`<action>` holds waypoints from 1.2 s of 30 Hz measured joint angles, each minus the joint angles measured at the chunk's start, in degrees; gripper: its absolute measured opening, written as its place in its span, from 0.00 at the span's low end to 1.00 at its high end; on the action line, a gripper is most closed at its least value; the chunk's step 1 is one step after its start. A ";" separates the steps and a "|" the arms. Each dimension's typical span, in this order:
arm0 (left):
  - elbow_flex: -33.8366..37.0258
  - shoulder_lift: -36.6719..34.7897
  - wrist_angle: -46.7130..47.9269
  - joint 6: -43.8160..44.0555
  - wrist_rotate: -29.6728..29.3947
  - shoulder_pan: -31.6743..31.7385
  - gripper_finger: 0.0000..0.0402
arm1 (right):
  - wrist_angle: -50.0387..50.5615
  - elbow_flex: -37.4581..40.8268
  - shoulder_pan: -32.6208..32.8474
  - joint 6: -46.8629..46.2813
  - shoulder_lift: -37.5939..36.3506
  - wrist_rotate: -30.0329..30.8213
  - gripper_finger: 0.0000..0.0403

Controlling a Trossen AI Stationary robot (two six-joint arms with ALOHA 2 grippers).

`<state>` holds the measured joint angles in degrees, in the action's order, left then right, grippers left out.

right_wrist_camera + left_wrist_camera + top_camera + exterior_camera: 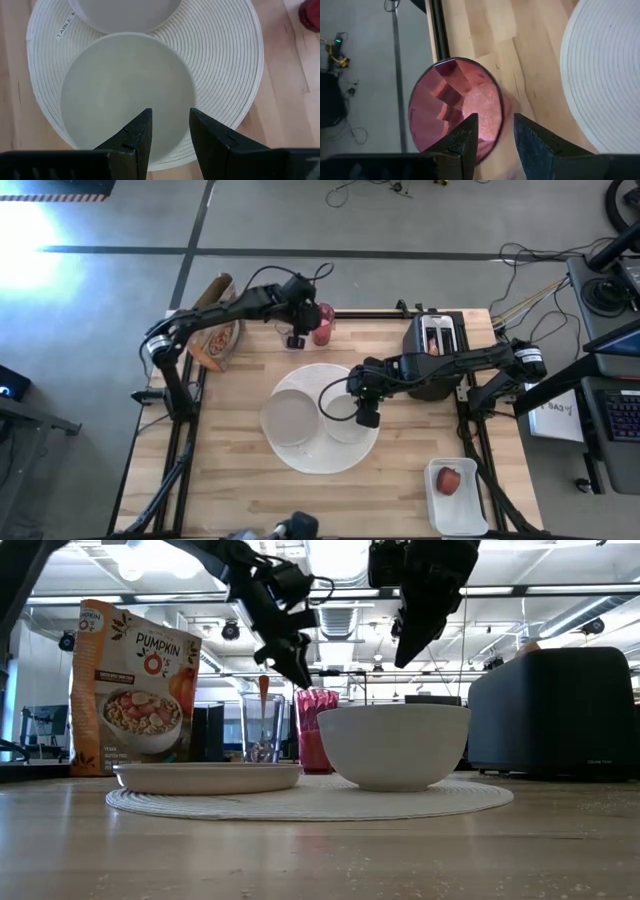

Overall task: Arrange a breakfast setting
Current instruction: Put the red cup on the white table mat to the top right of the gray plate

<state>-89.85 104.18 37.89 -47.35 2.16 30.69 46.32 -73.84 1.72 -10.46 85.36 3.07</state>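
A faceted pink tumbler (445,105) stands upright on the wood near the table's far edge (323,328). My left gripper (495,135) hangs open just above its rim (298,675), one finger over the mouth and one outside the wall, touching nothing. A round white woven mat (320,455) lies mid-table; on it rest a shallow white dish (292,418) and a deeper white bowl (127,85). My right gripper (170,130) is open above the bowl's rim (410,645), clear of it. An orange-handled spoon (263,690) stands in a clear glass.
A black toaster (437,340) stands at the far right, under my right arm. A red apple (449,479) lies in a white tray (460,515) at the near right corner. A cereal bag (135,685) stands at the far left.
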 joint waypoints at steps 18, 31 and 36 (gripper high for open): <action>-0.48 4.20 -0.55 0.79 4.91 1.74 0.26 | 0.25 0.02 0.00 0.16 0.04 0.02 0.30; -0.33 4.77 0.48 0.59 4.91 1.93 0.02 | 0.18 0.02 0.00 0.68 0.04 0.07 0.30; -0.34 4.68 0.99 -0.03 5.07 1.88 0.01 | 0.14 0.02 0.00 0.62 0.04 0.07 0.30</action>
<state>-90.18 108.86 38.88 -47.39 7.23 32.57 46.46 -73.82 1.72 -9.84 85.41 3.14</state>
